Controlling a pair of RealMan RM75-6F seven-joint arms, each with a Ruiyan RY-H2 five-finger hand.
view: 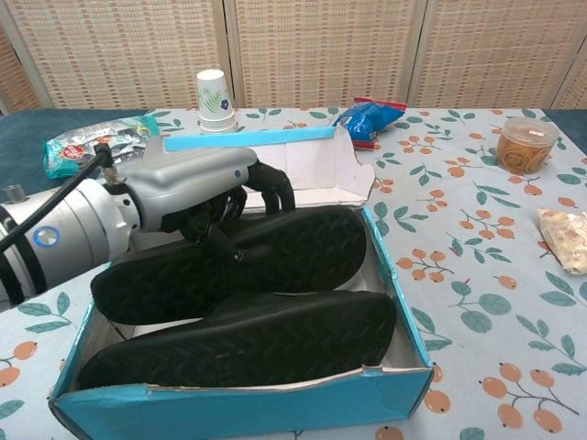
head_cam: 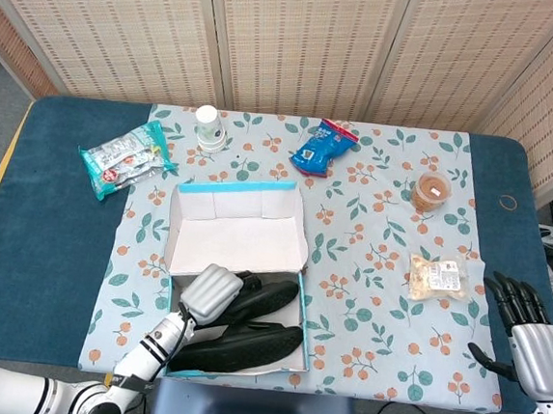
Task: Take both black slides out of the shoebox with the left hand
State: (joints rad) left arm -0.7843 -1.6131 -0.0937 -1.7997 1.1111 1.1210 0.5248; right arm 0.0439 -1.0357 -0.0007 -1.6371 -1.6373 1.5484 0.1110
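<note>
From the head view we see the left hand (head_cam: 213, 293) in the shoebox (head_cam: 237, 252), the right hand (head_cam: 527, 335) idle, fingers spread. From the chest view, fingers grip the far slide (view: 229, 266); the near slide (view: 248, 339) lies boxed. Next we judge: lift clear.

A dark-blue table (head_cam: 50, 245) carries a floral leaf-print cloth (head_cam: 365, 302) and a green snack packet (head_cam: 124, 158)

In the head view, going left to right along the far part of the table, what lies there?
Green snack bag → paper cup → blue snack bag → round tub → rubber band.
</note>
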